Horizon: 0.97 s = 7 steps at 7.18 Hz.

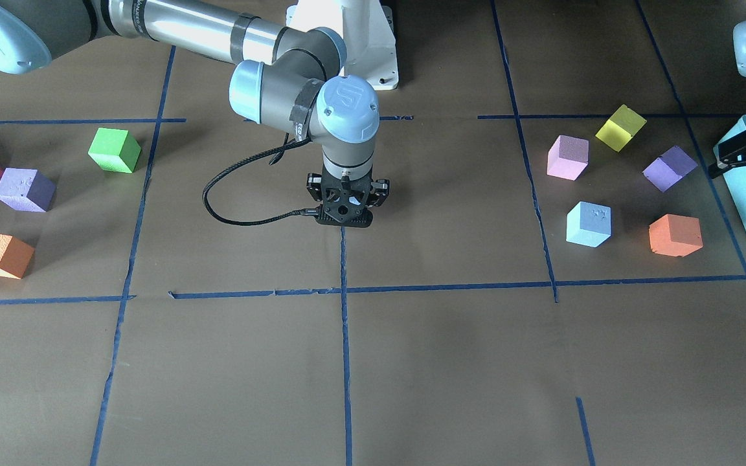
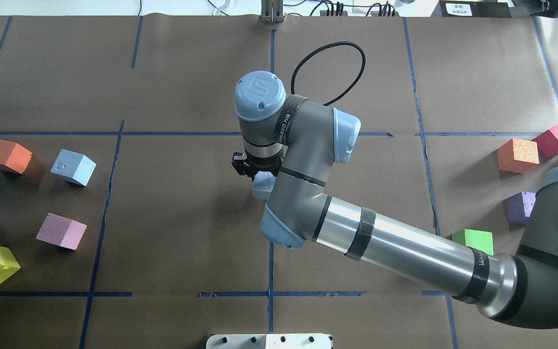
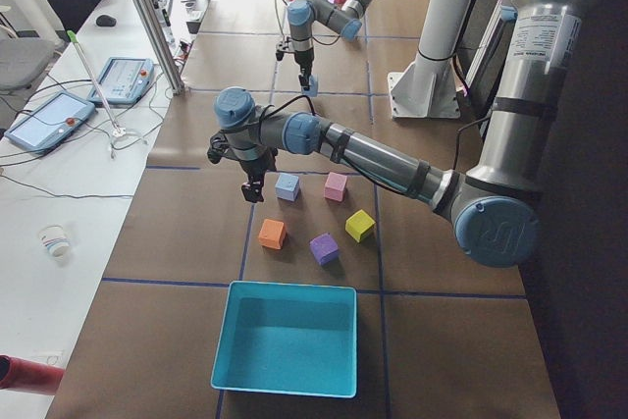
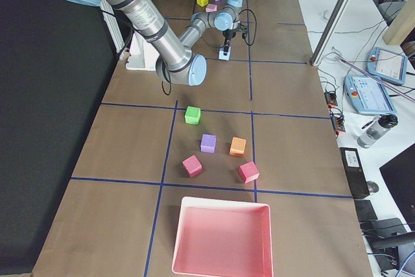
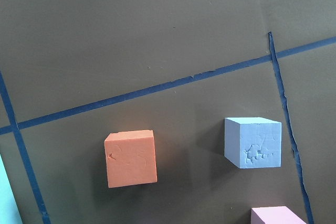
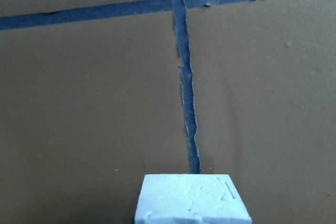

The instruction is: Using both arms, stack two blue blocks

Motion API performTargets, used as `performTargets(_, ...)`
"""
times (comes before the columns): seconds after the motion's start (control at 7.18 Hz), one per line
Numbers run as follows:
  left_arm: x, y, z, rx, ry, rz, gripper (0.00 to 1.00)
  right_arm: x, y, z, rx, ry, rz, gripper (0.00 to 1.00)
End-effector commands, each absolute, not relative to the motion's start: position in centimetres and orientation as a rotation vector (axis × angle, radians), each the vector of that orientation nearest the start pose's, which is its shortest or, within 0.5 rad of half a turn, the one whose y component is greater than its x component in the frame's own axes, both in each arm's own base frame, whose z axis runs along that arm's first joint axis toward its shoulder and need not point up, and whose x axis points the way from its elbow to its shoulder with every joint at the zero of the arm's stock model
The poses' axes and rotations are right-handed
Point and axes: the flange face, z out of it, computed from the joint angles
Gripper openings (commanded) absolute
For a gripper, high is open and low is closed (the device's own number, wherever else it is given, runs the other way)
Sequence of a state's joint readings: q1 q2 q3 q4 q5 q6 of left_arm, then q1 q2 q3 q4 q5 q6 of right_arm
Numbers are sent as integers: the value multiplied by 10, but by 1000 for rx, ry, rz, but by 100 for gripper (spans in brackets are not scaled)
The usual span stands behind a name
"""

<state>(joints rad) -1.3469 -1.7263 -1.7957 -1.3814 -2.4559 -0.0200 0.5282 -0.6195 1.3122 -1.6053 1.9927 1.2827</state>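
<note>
Right wrist-mounted view: first blue block (image 6: 192,199) pinched in right end effector (image 1: 346,220), low at worktop (image 1: 412,362) centre. Left end effector (image 1: 745,158) hovers near second blue block (image 1: 588,224), spread wide. Next, I judge: set down, release; left picks second.

Two pale-blue pitted foam cubes. Loose blue cube (image 1: 588,224) sits flat on the table, well apart from the centre tape cross (image 1: 343,291), toward the robot's left. Held blue cube (image 2: 263,186) is upright in the right gripper (image 1: 346,221), near the cross on the robot's side.

The taped bench (image 2: 172,77) carries a blue block (image 2: 73,167) and pink cube (image 2: 61,231) around nine o'clock, a green cube (image 2: 472,241) at four.
</note>
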Motion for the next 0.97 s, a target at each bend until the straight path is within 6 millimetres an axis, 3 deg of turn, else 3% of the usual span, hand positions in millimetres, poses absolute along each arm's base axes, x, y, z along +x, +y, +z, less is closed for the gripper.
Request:
performTargets(0.0,65,-537,477,73,901,276,100,-629,-475,180,-120,-745,92,81)
performTargets(0.14,65,-537,476,74,901,275,100,-628,-474,178,-120,-748,90,99)
performTargets(0.56,65,-537,475,75,902,276,100,-624,-474,171,-117,-763,93,100)
performTargets(0.7,80,-536,470,75,905,294,100,-610,-480,159,-104,-787,99,100)
performTargets(0.84,115,-525,450,60,906,326,100,-588,-482,151,-97,-818,106,100)
